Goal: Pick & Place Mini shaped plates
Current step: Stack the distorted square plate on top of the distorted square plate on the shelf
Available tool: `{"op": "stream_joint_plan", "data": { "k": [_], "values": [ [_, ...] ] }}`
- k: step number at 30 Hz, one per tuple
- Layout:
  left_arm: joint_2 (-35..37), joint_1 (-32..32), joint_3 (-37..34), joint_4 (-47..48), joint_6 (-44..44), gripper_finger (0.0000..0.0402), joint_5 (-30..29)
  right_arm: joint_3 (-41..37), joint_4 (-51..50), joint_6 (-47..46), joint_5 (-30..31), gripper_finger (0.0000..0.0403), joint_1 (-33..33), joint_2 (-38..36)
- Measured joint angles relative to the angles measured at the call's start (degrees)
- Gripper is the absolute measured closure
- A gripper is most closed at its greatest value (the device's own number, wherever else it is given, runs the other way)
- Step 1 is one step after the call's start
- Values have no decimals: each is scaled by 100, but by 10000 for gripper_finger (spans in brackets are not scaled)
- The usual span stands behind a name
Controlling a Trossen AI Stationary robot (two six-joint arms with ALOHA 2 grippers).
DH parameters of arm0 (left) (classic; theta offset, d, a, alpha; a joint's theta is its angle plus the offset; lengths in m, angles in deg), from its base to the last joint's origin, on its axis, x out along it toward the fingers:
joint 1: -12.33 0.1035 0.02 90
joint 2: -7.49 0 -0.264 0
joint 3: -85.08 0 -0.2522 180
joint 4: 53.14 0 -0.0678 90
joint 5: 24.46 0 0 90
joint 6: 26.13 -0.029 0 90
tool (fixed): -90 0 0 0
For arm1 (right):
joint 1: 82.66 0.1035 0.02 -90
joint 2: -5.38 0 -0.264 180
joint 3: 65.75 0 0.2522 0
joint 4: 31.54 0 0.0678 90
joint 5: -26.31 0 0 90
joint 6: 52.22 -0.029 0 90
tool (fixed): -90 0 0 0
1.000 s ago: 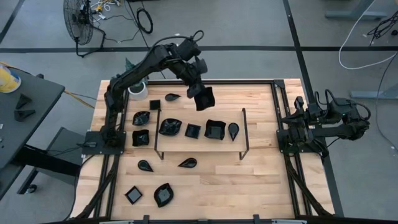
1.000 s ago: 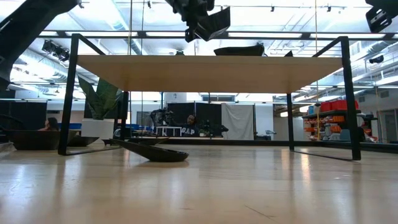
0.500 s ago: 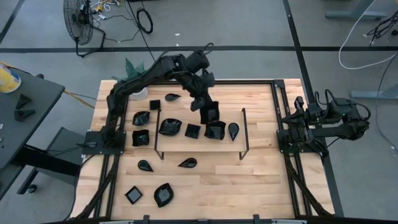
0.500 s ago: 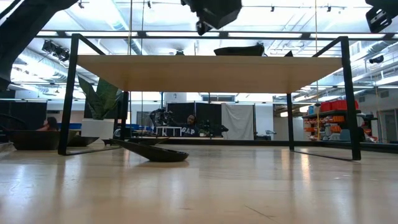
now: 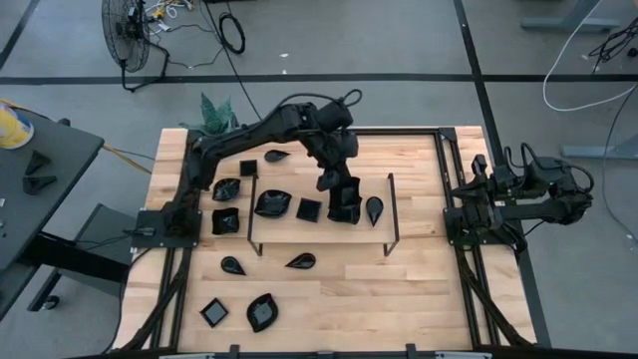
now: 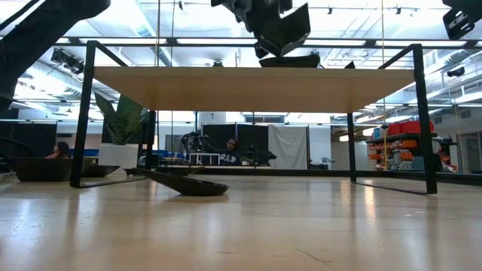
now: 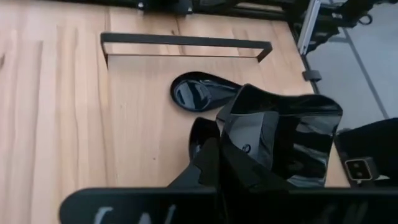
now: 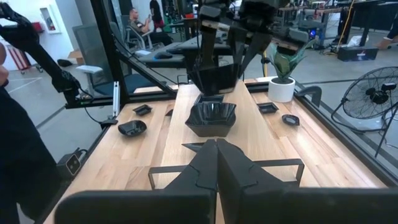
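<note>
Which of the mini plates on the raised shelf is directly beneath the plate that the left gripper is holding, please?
The large square plate, between the small square and the teardrop. The left gripper holds its plate right above it.

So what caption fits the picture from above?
Left fingers lower a square plate onto the shelf.

Left arm: stretched from its base at 9 o'clock toward the worktop's centre, wrist bent downward.
Left claw (image 5: 337, 187): fingers clamped together, pointing down.
Right arm: folded at 3 o'clock, waiting.
Right claw (image 5: 477, 199): fingers pressed together.
</note>
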Motion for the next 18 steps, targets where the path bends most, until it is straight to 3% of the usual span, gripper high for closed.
{"op": "stream_joint_plan", "data": {
  "k": [18],
  "values": [
    [-298,-85,-4,252,-70,399,105,0,2,1,0,398,-1,0]
  ]
}}
